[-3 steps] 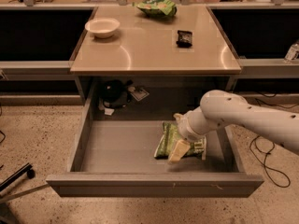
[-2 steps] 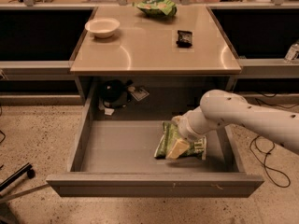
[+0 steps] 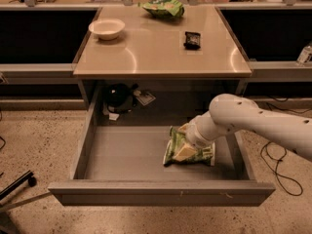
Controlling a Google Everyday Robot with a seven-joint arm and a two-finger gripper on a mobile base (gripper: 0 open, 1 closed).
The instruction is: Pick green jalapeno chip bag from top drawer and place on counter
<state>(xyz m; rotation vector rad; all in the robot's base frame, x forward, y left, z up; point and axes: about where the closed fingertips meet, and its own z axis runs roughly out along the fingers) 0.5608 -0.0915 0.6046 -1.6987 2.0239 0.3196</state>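
Observation:
The green jalapeno chip bag (image 3: 195, 154) lies flat on the floor of the open top drawer (image 3: 161, 191), right of its middle, with a white edge strip on its right side. My gripper (image 3: 183, 146) is down inside the drawer at the end of the white arm (image 3: 253, 123), which reaches in from the right. It sits on the bag's upper left part and hides some of it. The beige counter (image 3: 161, 52) is above the drawer.
On the counter are a white bowl (image 3: 107, 28) at the back left, a bulging green bag (image 3: 163, 7) at the back centre and a small black packet (image 3: 192, 39). A dark object (image 3: 118, 96) and a card (image 3: 145, 98) sit behind the drawer. Cables (image 3: 275, 165) lie on the floor at right.
My gripper has stayed nearly in place over the bag while closing. The bag and the drawer have stayed in place.

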